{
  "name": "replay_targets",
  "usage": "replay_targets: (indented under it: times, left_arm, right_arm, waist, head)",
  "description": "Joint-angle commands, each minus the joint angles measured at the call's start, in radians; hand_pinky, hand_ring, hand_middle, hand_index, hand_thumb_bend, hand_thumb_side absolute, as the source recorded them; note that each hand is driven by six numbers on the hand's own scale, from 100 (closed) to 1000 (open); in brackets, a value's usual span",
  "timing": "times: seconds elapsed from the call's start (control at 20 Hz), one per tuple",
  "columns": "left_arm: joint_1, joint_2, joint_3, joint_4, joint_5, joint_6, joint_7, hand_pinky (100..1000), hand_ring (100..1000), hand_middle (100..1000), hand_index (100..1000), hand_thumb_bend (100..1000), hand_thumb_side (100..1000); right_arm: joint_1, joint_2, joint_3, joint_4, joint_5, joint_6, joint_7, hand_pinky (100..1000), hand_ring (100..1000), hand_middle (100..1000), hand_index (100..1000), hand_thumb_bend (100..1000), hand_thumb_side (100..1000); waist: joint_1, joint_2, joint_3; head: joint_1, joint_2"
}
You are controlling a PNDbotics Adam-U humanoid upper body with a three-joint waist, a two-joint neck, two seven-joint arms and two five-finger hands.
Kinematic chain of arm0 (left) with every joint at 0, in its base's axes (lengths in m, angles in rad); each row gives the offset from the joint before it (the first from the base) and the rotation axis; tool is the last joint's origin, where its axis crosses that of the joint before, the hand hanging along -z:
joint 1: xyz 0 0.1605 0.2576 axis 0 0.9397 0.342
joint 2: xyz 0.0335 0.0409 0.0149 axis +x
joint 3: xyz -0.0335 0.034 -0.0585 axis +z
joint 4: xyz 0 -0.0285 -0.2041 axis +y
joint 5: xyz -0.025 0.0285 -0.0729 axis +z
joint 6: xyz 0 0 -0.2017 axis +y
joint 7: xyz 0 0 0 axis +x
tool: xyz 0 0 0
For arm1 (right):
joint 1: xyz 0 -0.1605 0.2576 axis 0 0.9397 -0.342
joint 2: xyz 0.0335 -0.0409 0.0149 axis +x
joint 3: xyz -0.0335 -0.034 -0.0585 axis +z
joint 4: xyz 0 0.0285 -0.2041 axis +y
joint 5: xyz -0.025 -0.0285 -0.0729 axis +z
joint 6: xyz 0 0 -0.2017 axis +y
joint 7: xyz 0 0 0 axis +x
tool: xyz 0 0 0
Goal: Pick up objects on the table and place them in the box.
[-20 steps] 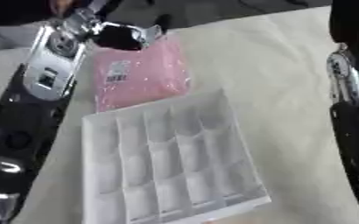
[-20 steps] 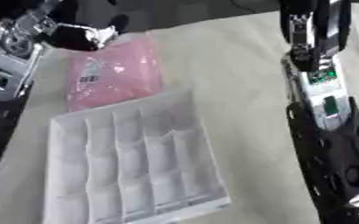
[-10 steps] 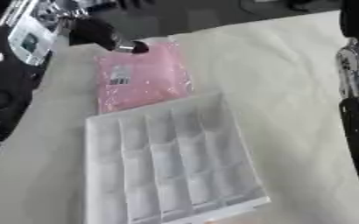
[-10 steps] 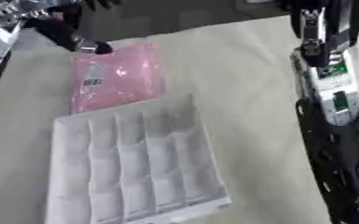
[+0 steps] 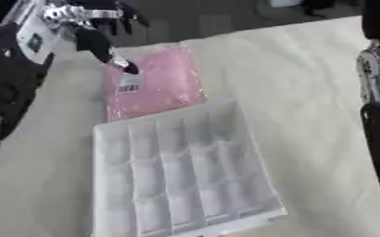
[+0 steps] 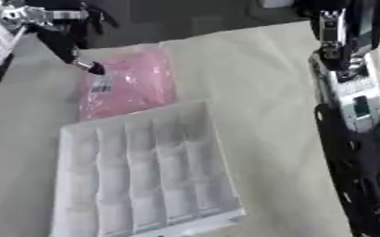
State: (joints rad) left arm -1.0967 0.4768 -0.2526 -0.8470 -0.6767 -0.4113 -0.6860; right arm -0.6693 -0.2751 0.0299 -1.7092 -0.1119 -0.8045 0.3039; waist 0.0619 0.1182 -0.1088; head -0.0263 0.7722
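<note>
Contact had not been confirmed at this moment. The left hand hung over the far left corner of the table, with one dark finger extended down and forward; its tip stood at the far left edge of the pink bag, beside the white label. Whether the tip touched the bag could not be determined. The remaining fingers appeared partly curled above, and the hand held nothing.

The bag lay flat on the table, just beyond the far edge of the box; the two looked to be touching or nearly so. The bag's long axis ran from left to right across the table, roughly in line with the long axis of the box. The box, a white tray with several rows of compartments, appeared empty.

The bag lay directly under and to the right of the left fingertip, so the left hand was much the nearer. The right arm ran along the right edge of the table, well apart from the bag; its hand was visible at the upper right.

Judgement: the pick had not started. The coming move required the left fingers to spread across the bag's short width and close on it.
</note>
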Motion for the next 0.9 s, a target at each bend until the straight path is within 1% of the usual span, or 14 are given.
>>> replay_targets:
  times: [0.05, 0.2, 0.45, 0.8, 0.9]
  left_arm:
    - [-0.041, 0.003, -0.013, 0.018, 0.008, -0.023, -0.103, 579, 757, 892, 926, 619, 576]
    - [-0.05, -0.007, -0.025, 0.036, 0.037, 0.002, -0.135, 579, 756, 892, 924, 608, 593]
    - [-0.054, -0.029, -0.051, 0.048, 0.052, 0.012, -0.145, 588, 759, 893, 926, 620, 614]
    - [-0.052, -0.05, -0.058, 0.117, 0.006, -0.018, -0.16, 604, 768, 894, 932, 642, 661]
    - [-0.051, -0.052, -0.057, 0.137, -0.012, -0.029, -0.162, 615, 774, 894, 936, 668, 677]
  right_arm:
    - [-0.012, -0.012, -0.007, -0.012, 0.005, -0.01, 0.007, 440, 644, 784, 669, 100, 648]
    - [-0.01, -0.011, -0.007, -0.012, 0.005, -0.007, 0.007, 440, 644, 783, 669, 100, 648]
    - [-0.006, -0.008, -0.008, -0.012, 0.005, -0.002, 0.008, 439, 644, 784, 669, 100, 647]
    - [-0.003, -0.007, -0.009, -0.014, 0.002, 0.005, 0.009, 439, 644, 784, 669, 100, 646]
    - [-0.002, -0.007, -0.009, -0.015, 0.001, 0.007, 0.01, 439, 644, 784, 669, 100, 646]
  waist:
    - [-0.003, -0.024, 0.001]
    - [-0.001, -0.027, 0.002]
    - [0.002, -0.031, 0.001]
    - [0.006, -0.032, -0.003]
    - [0.008, -0.033, -0.003]
  head:
    - [-0.005, -0.002]
    - [-0.006, -0.002]
    - [-0.009, -0.002]
    - [-0.01, -0.002]
    - [-0.011, -0.002]
